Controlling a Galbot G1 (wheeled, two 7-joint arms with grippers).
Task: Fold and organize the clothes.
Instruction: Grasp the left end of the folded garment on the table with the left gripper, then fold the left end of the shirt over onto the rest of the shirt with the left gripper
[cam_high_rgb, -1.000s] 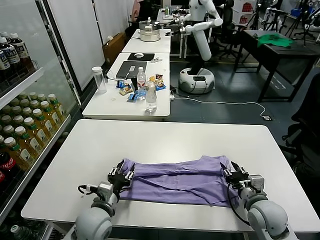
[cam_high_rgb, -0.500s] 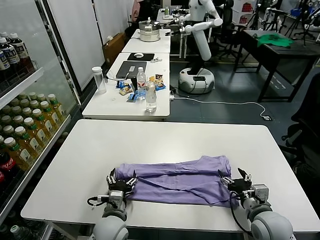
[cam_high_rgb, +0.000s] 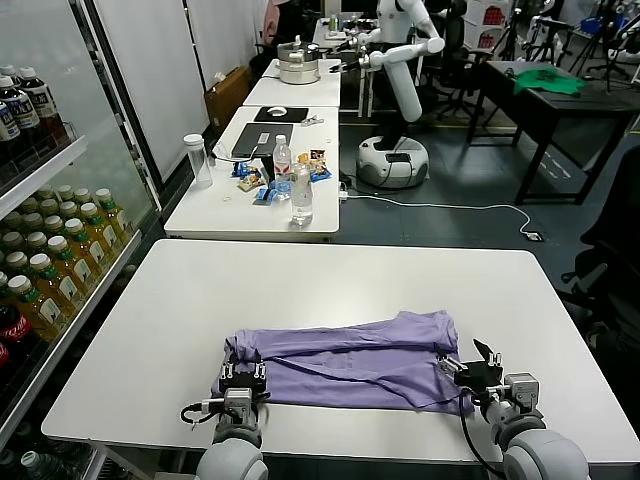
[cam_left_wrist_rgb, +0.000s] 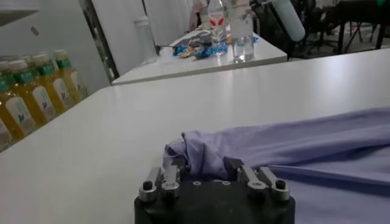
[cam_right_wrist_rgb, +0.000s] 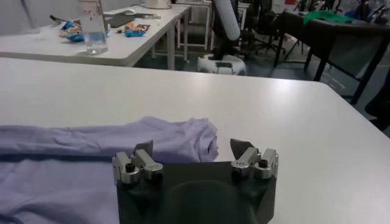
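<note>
The lavender T-shirt (cam_high_rgb: 350, 365) lies folded into a long band near the front edge of the white table (cam_high_rgb: 330, 280). My left gripper (cam_high_rgb: 241, 376) is at the band's left end. In the left wrist view (cam_left_wrist_rgb: 204, 165) its fingers are drawn in on a bunched fold of the cloth (cam_left_wrist_rgb: 201, 152), which fills the gap between them. My right gripper (cam_high_rgb: 470, 367) is at the band's right end. It stands wide open in the right wrist view (cam_right_wrist_rgb: 192, 147), with the rounded shirt end (cam_right_wrist_rgb: 183, 137) lying on the table just ahead of its fingers and not gripped.
A second white table (cam_high_rgb: 255, 190) behind holds bottles and snack packets. A drinks fridge (cam_high_rgb: 40, 230) stands at the left. Another robot (cam_high_rgb: 400, 90) and a dark table with a green cloth (cam_high_rgb: 545, 80) are far back.
Both grippers drew back toward the table's front edge. The shirt's left end came back with the left gripper and bunched up. The left fingers narrowed; the right stayed open.
</note>
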